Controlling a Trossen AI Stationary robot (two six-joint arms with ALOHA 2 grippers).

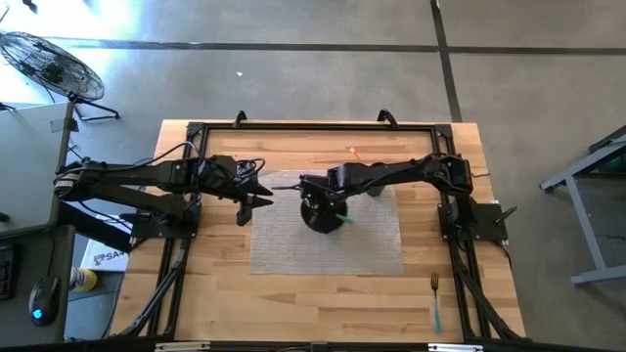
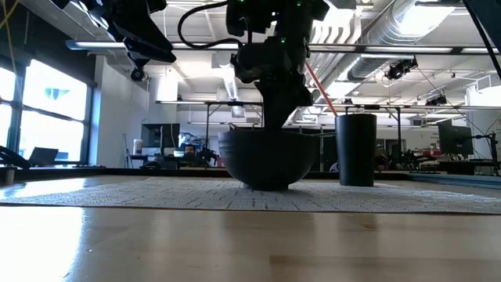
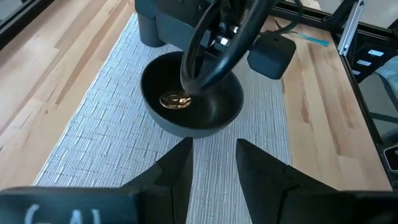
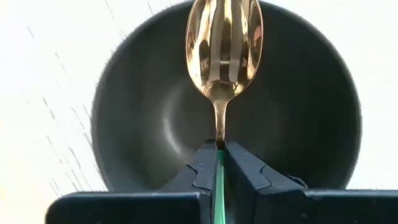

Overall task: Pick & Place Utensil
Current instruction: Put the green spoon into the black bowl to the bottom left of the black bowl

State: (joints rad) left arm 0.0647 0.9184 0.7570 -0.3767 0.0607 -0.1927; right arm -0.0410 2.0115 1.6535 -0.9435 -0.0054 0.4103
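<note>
A gold spoon (image 4: 224,43) with a green handle (image 4: 219,186) is held by my right gripper (image 4: 219,146) over a dark bowl (image 1: 323,217) that stands on a grey woven mat (image 1: 377,244). The spoon's head (image 3: 175,101) is down inside the bowl (image 3: 193,99), and I cannot tell whether it touches the bottom. My left gripper (image 3: 214,152) is open. It hovers above the mat's left edge (image 1: 260,198), to the bowl's left, and touches nothing. My right gripper pinches the spoon's handle just behind the neck (image 4: 219,140) between its two fingers (image 4: 202,168), coming from above and pointing down into the bowl. The fingers lie along the handle, whose green part runs back between them. The gold head hangs below, inside the bowl.
A dark cup (image 2: 356,149) stands on the mat behind the bowl with a reddish utensil (image 2: 321,90) sticking out of it. A fork with a teal handle (image 1: 435,298) lies on the wood near the table's right near corner. The mat's near half is bare.
</note>
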